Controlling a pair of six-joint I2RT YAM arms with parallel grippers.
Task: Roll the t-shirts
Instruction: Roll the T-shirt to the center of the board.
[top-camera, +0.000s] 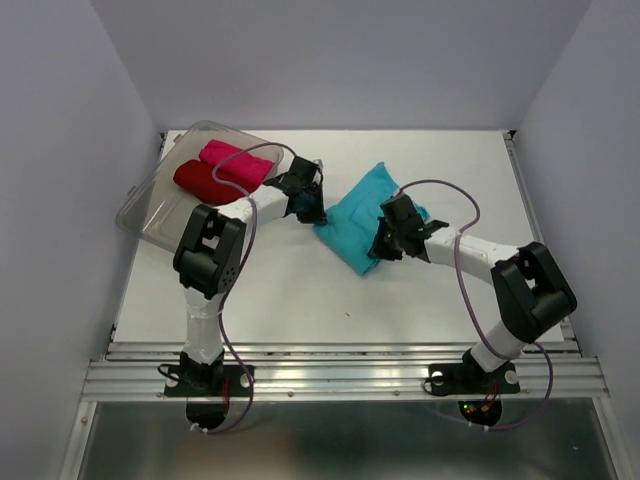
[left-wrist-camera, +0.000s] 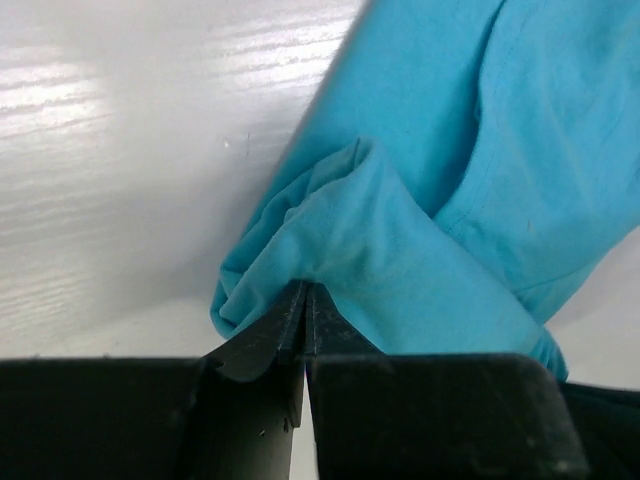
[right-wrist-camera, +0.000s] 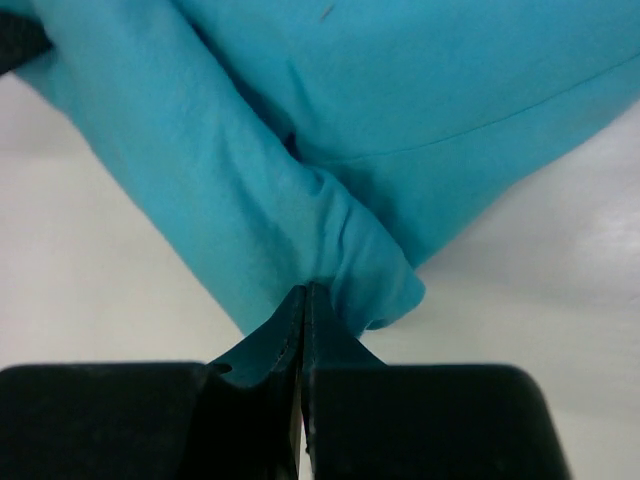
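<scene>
Top view: turquoise t-shirt (top-camera: 360, 220) lies bunched on the white table (top-camera: 300, 290), approx centre of frame, a bit up and right. My two arms meet at it from either side.

L side: my left gripper (top-camera: 308, 205) sits at the shirt's left edge. In the left wrist view its fingertips (left-wrist-camera: 305, 300) are pressed together w/ a rolled fold of the turquoise cloth (left-wrist-camera: 450, 150) pinched right at the tips. The fold bulges up from the bottom centre of that frame, w/ bare table in the upper left.

R side: my right gripper (top-camera: 385, 240) is on the shirt's lower right part. In the right wrist view the jaws are closed tight, no gap, and the tips (right-wrist-camera: 303, 300) nip a thick fold of the same shirt (right-wrist-camera: 400, 100). Cloth fills the top of the frame, w/ table at both lower sides.

Other shirts: dark red t-shirt (top-camera: 200, 182) and pink t-shirt (top-camera: 235, 165) lie rolled, touching each other, at the clear tub (top-camera: 150, 215) in the upper left of the top view, apart from the turquoise one. Can't tell if they're fully inside the tub.
</scene>
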